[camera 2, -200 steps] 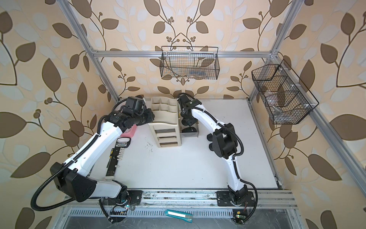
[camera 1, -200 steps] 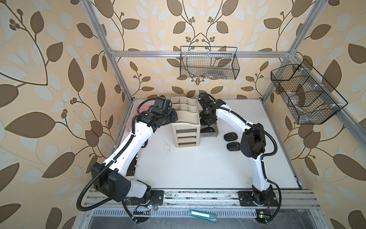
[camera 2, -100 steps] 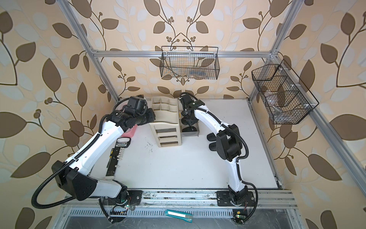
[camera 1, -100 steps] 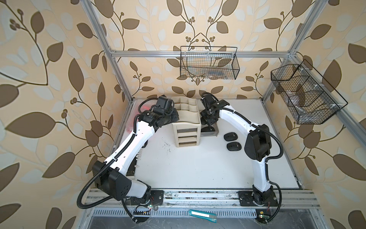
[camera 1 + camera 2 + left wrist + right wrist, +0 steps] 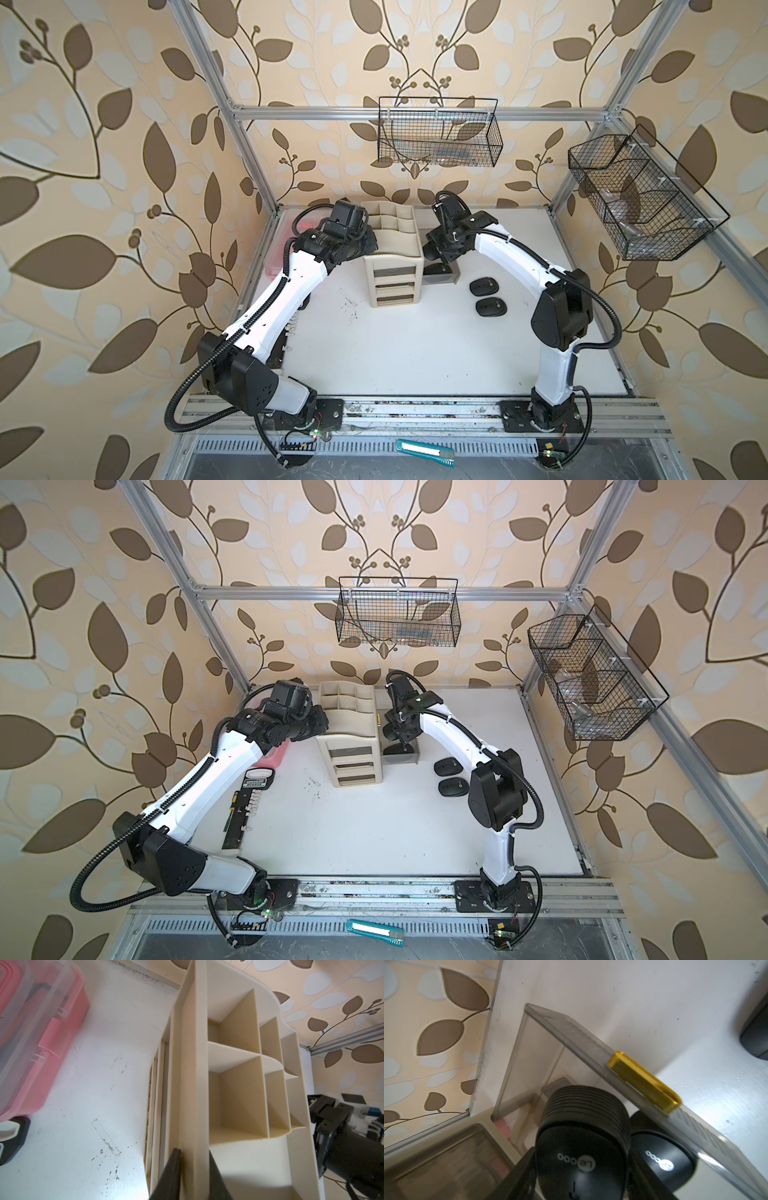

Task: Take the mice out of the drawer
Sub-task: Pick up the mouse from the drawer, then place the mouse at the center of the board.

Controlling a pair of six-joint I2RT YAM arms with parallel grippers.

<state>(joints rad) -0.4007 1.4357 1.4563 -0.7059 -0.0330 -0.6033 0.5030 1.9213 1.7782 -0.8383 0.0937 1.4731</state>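
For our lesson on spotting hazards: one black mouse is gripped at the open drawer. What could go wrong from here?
1. The black mouse in the right end effector could clip the drawer front or the second mouse beside it.
2. The left end effector only pinches a thin wall of the beige organiser; if it slips, the organiser may shift.

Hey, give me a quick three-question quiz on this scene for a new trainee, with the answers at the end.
1. True or false: the right gripper holds a black mouse.
2. Fingers of the left gripper straddle: A) the pink box, B) the organizer wall, C) a wire basket.
3. How many mice lie on the table outside the clear drawer?
Key: 1 true; 2 B; 3 two.
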